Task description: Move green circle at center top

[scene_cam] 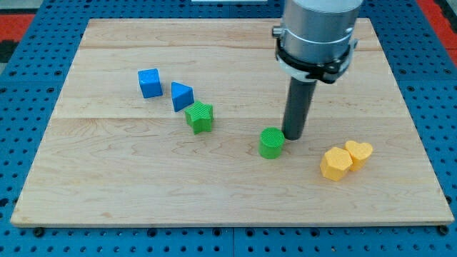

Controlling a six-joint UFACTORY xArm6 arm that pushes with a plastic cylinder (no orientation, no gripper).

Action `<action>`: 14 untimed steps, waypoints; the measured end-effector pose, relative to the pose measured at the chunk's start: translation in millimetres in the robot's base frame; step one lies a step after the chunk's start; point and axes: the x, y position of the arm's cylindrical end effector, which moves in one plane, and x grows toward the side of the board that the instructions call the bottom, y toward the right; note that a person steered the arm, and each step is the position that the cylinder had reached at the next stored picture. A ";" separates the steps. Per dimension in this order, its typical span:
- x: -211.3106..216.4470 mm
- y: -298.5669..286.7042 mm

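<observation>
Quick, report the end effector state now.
No jaws: the end effector is a plain rod, holding nothing. My tip is on the board, right beside the green circle, at its upper right; whether they touch cannot be told.

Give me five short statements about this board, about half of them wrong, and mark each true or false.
1. My tip sits just right of the green circle. True.
2. The green star lies at the view's far right. False: it lies left of centre.
3. The two yellow blocks touch each other. True.
4. The blue cube lies right of the blue triangle. False: it lies to its left.
5. The green circle is at centre top. False: it is below the middle.
</observation>
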 end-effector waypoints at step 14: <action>7.8 -111.2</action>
